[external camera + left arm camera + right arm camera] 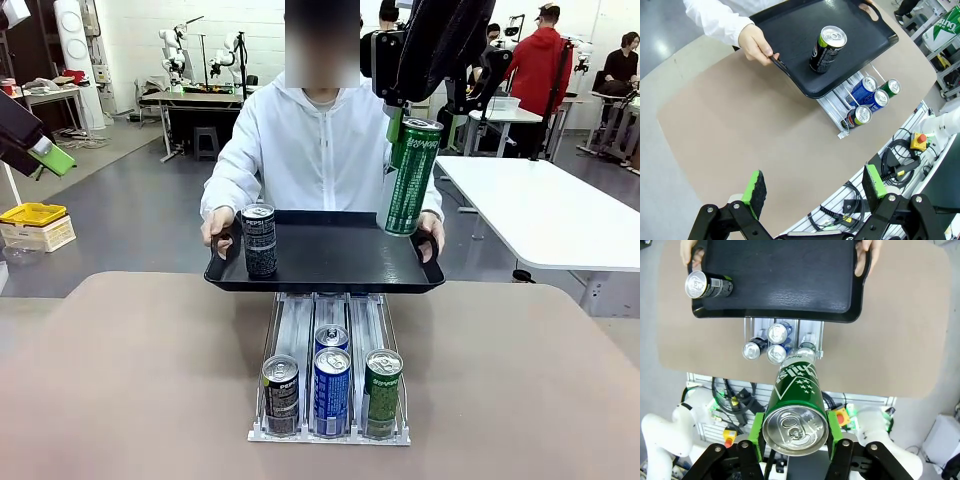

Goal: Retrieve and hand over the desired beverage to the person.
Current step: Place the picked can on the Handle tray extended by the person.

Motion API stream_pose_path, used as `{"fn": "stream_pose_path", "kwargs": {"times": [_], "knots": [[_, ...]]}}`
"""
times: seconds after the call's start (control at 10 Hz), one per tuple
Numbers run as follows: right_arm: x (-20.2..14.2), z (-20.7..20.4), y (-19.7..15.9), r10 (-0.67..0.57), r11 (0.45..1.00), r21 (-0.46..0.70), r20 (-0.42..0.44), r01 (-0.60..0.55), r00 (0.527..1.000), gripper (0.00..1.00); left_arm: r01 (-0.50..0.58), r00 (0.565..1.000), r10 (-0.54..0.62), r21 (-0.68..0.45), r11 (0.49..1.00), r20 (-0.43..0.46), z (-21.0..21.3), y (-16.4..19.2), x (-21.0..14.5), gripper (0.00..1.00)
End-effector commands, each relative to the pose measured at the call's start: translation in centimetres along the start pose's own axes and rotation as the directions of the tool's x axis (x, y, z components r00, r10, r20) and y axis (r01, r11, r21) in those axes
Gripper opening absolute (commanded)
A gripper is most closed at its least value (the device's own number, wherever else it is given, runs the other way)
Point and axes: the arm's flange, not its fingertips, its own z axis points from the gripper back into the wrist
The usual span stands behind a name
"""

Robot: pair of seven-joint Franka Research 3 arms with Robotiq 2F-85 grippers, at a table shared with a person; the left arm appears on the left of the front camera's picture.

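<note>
Upright green can point(412, 176) in right gripper point(400, 122) above tray point(330, 262).

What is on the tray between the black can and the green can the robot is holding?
Nothing. In the front view, the tray is bare between the black can and the green can in the right hand. The right wrist view agrees.

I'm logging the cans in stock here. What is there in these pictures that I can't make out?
- Rack, front view: its far end is hidden under the tray.
- Rear blue can, front view: label blocked by the blue can in front.
- Green can, right wrist view: it partly covers the rack's green can.
</note>
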Motion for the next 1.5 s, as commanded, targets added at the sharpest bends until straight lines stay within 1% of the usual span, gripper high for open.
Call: {"fn": "stream_pose_path", "kwargs": {"times": [0.0, 0.5, 0.6, 0.7, 0.9, 1.1, 1.2, 1.3, 1.4], "knots": [[-0.5, 0.1, -0.4, -0.001, 1.000, -0.005, 0.006, 0.001, 1.000, 0.41, -0.004, 1.000, 0.004, -0.007, 1.000, 0.013, -0.1, -0.1, 0.1, 1.00], [-0.5, 0.1, -0.4, -0.001, 1.000, -0.005, 0.006, 0.001, 1.000, 0.41, -0.004, 1.000, 0.004, -0.007, 1.000, 0.013, -0.1, -0.1, 0.1, 1.00], [0.0, 0.0, 0.0, 0.000, 1.000, 0.000, 0.000, 0.000, 1.000, 0.58, -0.004, 1.000, 0.004, -0.007, 1.000, 0.013, -0.1, -0.1, 0.1, 1.00], [2.2, 0.2, 0.7, -0.068, 0.998, -0.008, 0.021, 0.068, 0.997, 0.58, -0.004, 1.000, 0.004, -0.007, 1.000, 0.013, -0.1, -0.1, 0.1, 1.00], [5.8, 0.4, 1.6, -0.134, 0.991, 0.005, 0.044, 0.134, 0.990, 0.58, -0.004, 1.000, 0.004, -0.007, 1.000, 0.013, -0.1, -0.1, 0.1, 1.00], [8.9, -0.3, 2.4, -0.159, 0.987, 0.015, 0.067, 0.158, 0.985, 0.58, -0.004, 1.000, 0.004, -0.007, 1.000, 0.013, -0.1, -0.1, 0.1, 1.00], [10.9, -1.5, 3.2, -0.154, 0.988, 0.016, 0.061, 0.153, 0.986, 0.58, -0.004, 1.000, 0.004, -0.007, 1.000, 0.013, -0.1, -0.1, 0.1, 1.00], [12.0, -2.7, 3.9, -0.147, 0.989, 0.000, 0.049, 0.147, 0.988, 0.58, -0.004, 1.000, 0.004, -0.007, 1.000, 0.013, -0.1, -0.1, 0.1, 1.00], [13.4, -4.3, 4.8, -0.160, 0.986, -0.042, 0.057, 0.162, 0.986, 0.58, -0.004, 1.000, 0.004, -0.007, 1.000, 0.013, -0.1, -0.1, 0.1, 1.00]]}}
